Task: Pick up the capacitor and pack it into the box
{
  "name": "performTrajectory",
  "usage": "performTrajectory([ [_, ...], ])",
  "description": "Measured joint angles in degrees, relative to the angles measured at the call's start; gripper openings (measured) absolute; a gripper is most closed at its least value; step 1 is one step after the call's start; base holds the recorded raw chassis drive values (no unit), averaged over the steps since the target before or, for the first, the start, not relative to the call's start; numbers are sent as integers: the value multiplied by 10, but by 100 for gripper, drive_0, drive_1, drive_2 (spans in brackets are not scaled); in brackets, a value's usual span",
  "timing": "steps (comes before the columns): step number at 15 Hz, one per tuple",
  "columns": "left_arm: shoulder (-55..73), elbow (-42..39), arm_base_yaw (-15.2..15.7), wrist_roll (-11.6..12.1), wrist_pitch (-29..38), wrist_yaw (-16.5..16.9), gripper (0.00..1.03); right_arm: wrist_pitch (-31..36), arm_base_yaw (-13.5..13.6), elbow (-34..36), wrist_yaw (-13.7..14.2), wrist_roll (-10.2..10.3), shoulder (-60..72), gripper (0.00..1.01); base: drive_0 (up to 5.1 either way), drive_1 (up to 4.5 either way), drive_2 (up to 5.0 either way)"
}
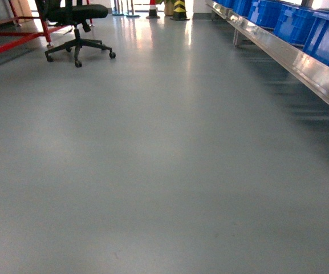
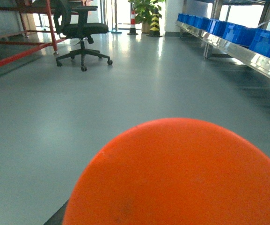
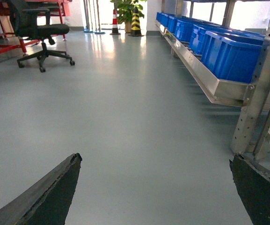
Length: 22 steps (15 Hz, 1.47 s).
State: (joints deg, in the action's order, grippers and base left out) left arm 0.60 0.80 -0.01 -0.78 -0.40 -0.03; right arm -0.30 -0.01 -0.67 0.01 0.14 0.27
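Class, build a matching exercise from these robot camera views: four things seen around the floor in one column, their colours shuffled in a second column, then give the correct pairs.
Things:
1. Office chair
2. Bins on the metal rack
3. Rounded dome filling the bottom of the left wrist view
4. Leaves of the potted plant

Colours:
A. Orange
B. Green
C. Black
D. Blue

Pairs: 1-C, 2-D, 3-A, 4-B

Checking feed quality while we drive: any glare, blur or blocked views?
Head view: window glare streaks the floor, and the blue bins look smeared. Left wrist view: a blurry orange dome blocks the lower frame. Right wrist view: sharpest; dark finger edges intrude at the bottom corners.
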Motion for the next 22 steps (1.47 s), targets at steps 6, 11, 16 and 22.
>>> performTrajectory([
  [6, 0, 0, 0, 0, 1, 0, 43, 0, 0, 0, 0, 0, 0, 98, -498, 248, 248],
  [11, 0, 0, 0, 0, 1, -1, 43, 3, 0, 0, 0, 0, 0, 98, -495, 250, 250],
  [16, 0, 0, 0, 0, 0, -1, 43, 3, 0, 0, 0, 0, 0, 98, -499, 246, 246],
  [22, 0, 0, 0, 0, 2, 0, 43, 2, 0, 0, 0, 0, 0, 98, -495, 250, 250],
])
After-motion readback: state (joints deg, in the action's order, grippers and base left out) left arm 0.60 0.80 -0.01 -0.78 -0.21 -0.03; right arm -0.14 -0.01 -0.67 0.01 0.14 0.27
